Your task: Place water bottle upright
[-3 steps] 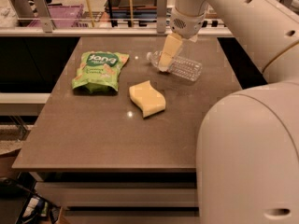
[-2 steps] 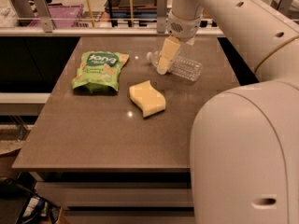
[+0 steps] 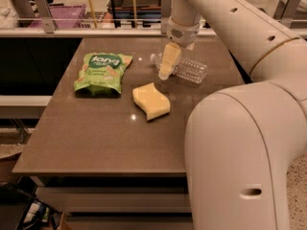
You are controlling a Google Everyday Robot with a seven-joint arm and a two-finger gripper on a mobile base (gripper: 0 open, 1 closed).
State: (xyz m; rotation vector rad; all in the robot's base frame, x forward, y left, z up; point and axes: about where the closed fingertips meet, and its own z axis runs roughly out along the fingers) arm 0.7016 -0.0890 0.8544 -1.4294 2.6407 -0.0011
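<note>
1. Gripper (image 3: 165, 70) is pointing down w/ its tip a little above the surface, far half of the table (image 3: 96, 138), a bit right of the middle. It's sitting over the left end of the water bottle (image 3: 191, 71).
2. Is it clamped on the bottle or let go? It's not clamped, though honestly can't tell from this angle how far open it is, the pale yellow tip covers that end of the bottle.
3. Water bottle is NOT upright atm. It's lying on its side near the far edge, towards the far right corner, w/ its length running roughly left to right. Clear ribbed body shows on the right side of the gripper.
4. Arm (image 3: 225, 18) comes in from the right, goes over the far right corner and drops down to the bottle.
5. Other stuff: green chip bag (image 3: 100, 73) lies flat in the far left part of the surface, well apart from the bottle.
6. Yellow sponge (image 3: 151, 101) is approx in the middle of the surface, near the bottle but not touching it, btw the bag and the right edge.
7. Robot's big white body (image 3: 240, 157) blocks the near right corner.
</note>
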